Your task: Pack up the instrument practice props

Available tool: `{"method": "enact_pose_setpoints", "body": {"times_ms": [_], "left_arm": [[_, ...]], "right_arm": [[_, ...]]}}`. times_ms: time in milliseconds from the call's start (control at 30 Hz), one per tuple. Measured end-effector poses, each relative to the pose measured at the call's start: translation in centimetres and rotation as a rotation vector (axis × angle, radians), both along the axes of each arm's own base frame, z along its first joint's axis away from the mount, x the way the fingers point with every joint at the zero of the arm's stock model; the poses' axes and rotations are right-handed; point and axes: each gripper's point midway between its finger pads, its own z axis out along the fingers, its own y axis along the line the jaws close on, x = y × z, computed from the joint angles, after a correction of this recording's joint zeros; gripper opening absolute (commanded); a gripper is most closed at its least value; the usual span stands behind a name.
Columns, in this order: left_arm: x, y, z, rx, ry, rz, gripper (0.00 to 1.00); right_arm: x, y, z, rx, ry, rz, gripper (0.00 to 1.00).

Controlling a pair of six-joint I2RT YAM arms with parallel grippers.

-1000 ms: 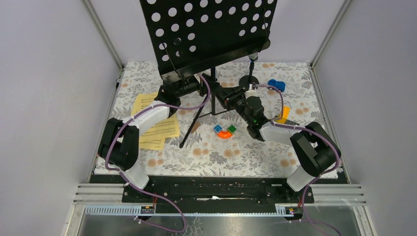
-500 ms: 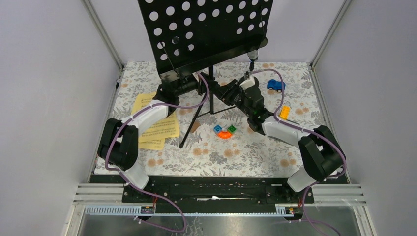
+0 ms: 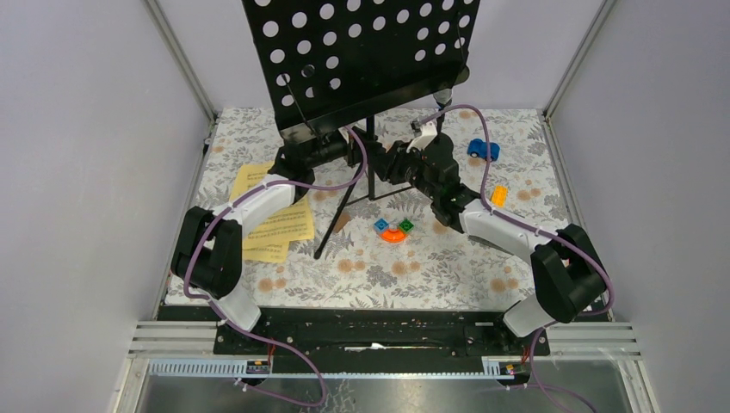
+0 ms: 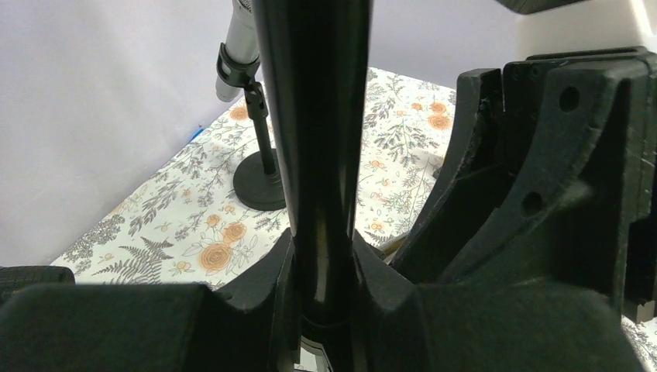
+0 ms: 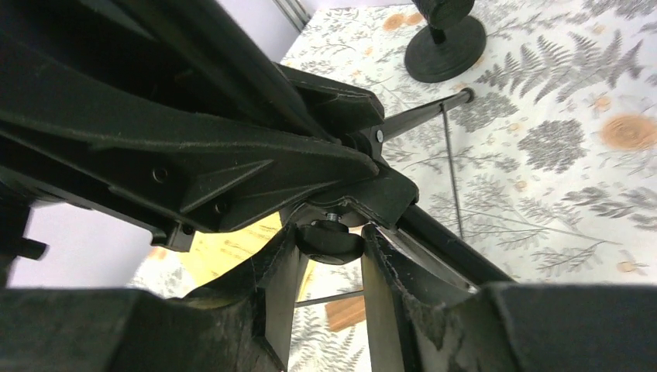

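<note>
On the counter (image 3: 413, 267), music rack (image 3: 361, 52) stands upright at centre-back; left tool (image 4: 324, 287) clamped on its pole (image 4: 314, 116), right tool (image 5: 329, 263) narrow, pinching the small knob (image 5: 331, 239) at its leg hub. Yellow pages (image 3: 284, 225) lie flat left of it.

A small blue toy car (image 3: 483, 150) stands on the floral-printed surface (image 3: 387, 267), toward the far right corner. Near the middle lies an orange curved toy block (image 3: 393, 234), with a blue square piece (image 3: 380, 224) and a green one (image 3: 405, 225) at its two ends. A small orange-yellow block (image 3: 498, 195) lies nearer than the car, well apart from the curved block. Pale grey walls (image 3: 86, 129) enclose the surface.
</note>
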Motion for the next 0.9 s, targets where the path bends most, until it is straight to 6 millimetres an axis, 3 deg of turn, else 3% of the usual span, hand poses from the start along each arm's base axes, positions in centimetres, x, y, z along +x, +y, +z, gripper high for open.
{"method": "enact_pose_setpoints", "body": {"times_ms": [33, 133, 200, 400, 533, 900], "left_arm": [[0.0, 0.0, 0.0, 0.0, 0.0, -0.001, 0.0], [-0.2, -0.2, 0.0, 0.0, 0.0, -0.007, 0.0], [-0.2, -0.3, 0.0, 0.001, -0.001, -0.009, 0.0], [-0.1, -0.2, 0.1, 0.001, 0.003, -0.005, 0.0], [-0.1, -0.2, 0.1, 0.001, 0.004, -0.006, 0.0], [-0.1, -0.3, 0.1, 0.006, 0.015, -0.026, 0.0]], "right_arm": [[0.0, -0.1, 0.0, -0.028, -0.021, 0.001, 0.04], [-0.2, -0.5, -0.2, -0.116, -0.077, -0.003, 0.52], [-0.3, -0.8, -0.3, -0.168, -0.105, -0.008, 0.61], [-1.0, -4.2, -0.3, -0.246, -0.129, -0.112, 0.72], [-1.7, -5.5, 0.8, -0.181, -0.09, -0.174, 0.72], [-1.7, -5.6, 2.3, 0.134, 0.152, -0.252, 0.7]]}}
